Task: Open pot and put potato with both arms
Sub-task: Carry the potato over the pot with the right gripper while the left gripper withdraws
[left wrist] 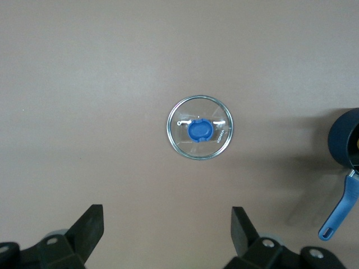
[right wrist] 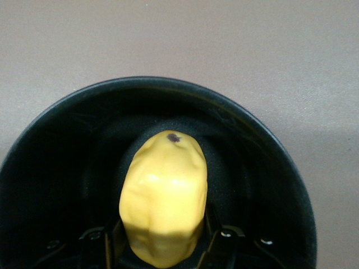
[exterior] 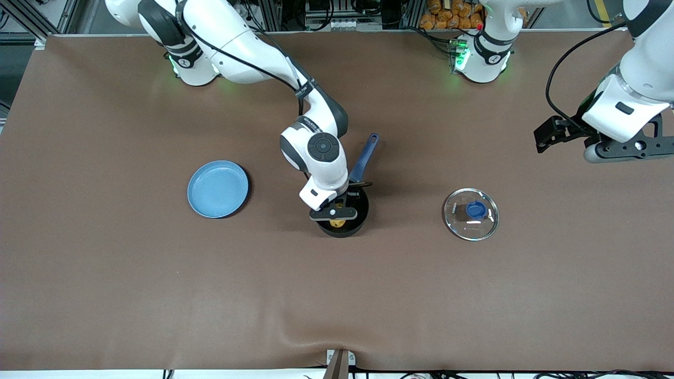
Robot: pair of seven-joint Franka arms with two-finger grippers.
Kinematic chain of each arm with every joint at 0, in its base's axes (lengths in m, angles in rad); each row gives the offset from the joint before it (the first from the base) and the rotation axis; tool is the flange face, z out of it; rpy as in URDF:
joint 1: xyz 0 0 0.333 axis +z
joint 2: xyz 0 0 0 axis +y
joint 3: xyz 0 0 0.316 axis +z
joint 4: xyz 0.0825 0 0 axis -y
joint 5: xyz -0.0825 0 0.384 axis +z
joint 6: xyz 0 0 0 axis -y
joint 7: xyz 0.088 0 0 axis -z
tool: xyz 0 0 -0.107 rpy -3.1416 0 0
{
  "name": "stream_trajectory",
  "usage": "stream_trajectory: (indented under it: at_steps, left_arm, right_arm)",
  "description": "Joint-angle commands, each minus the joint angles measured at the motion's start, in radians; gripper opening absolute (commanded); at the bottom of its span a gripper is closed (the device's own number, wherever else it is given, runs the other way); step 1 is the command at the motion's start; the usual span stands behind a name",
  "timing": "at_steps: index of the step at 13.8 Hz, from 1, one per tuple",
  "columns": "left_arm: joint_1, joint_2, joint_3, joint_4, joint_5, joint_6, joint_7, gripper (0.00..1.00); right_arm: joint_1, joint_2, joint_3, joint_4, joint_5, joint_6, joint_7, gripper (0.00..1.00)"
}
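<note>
Your inventory: the pot (exterior: 345, 221) stands lidless mid-worktop (exterior: 105, 273), blue handle (exterior: 364, 158) pointing toward the robots' bases. Inside it lies the potato (right wrist: 164, 196), with the right gripper (exterior: 335, 215) lowered into the pot, fingers at the potato's sides; whether they pinch it you cannot tell. The lid (exterior: 471, 213) lies flat toward the left arm's end. The left gripper (left wrist: 167, 238) hangs above the worktop, spread wide, holding nothing. A blue plate (exterior: 218, 189) sits toward the right arm's end, shown only in your front view.

Only lettering I can spot is a tiny white brand word on the round clear glass lid with the blue knob (left wrist: 199, 127), too small to read.
</note>
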Motion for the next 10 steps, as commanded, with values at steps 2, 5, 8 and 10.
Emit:
stream_trajectory:
  at_steps: [2, 5, 8, 10]
  left_arm:
    - [0.009, -0.017, 0.007, 0.005, -0.019, -0.020, 0.059, 1.00]
    - [0.021, -0.015, 0.008, 0.023, -0.019, -0.020, 0.077, 1.00]
    - [0.052, -0.014, 0.010, 0.060, -0.021, -0.022, 0.082, 1.00]
    - [0.050, -0.015, 0.008, 0.065, -0.021, -0.023, 0.083, 1.00]
  right_arm:
    - [0.010, 0.010, -0.013, 0.029, -0.009, -0.009, 0.021, 0.65]
    - [0.002, -0.013, -0.013, 0.031, -0.007, -0.018, 0.016, 0.66]
    - [-0.039, -0.082, -0.012, 0.034, 0.002, -0.126, 0.008, 0.66]
    - [-0.070, -0.161, -0.006, 0.032, 0.005, -0.215, 0.005, 0.66]
